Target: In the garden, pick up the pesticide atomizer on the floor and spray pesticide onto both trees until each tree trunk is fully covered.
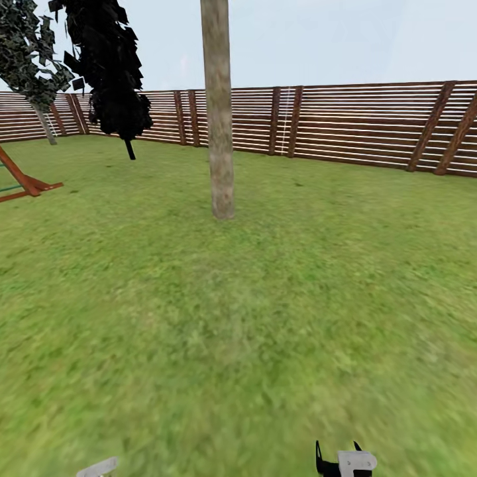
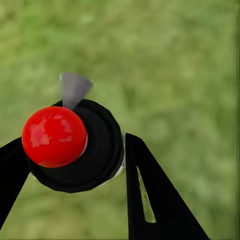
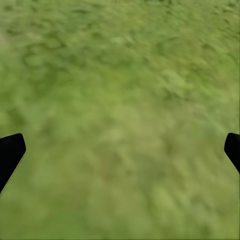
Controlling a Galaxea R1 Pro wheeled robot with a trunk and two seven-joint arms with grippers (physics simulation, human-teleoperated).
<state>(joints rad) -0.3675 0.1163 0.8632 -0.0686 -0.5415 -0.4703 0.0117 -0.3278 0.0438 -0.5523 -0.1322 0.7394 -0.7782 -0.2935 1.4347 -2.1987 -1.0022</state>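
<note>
The pesticide atomizer [image 2: 56, 136], with a red ball top, a black round body and a grey nozzle, sits between the black fingers [image 2: 150, 195] of my left gripper [image 2: 72, 160], which is shut on it above blurred grass. One tree trunk [image 1: 218, 132], thick, bare and pale grey-brown, rises from the lawn straight ahead, a few metres off. My right gripper [image 1: 338, 446] peeks in at the head view's lower edge. In the right wrist view its fingertips [image 3: 11, 150] stand wide apart over grass, holding nothing.
A brown slat fence [image 1: 358, 126] rings the lawn. A black cone-shaped cypress [image 1: 112, 73] stands back left, with a leafy tree on a thin pale trunk [image 1: 45, 124] beyond it. A red-brown wooden frame [image 1: 26, 180] lies at the left edge.
</note>
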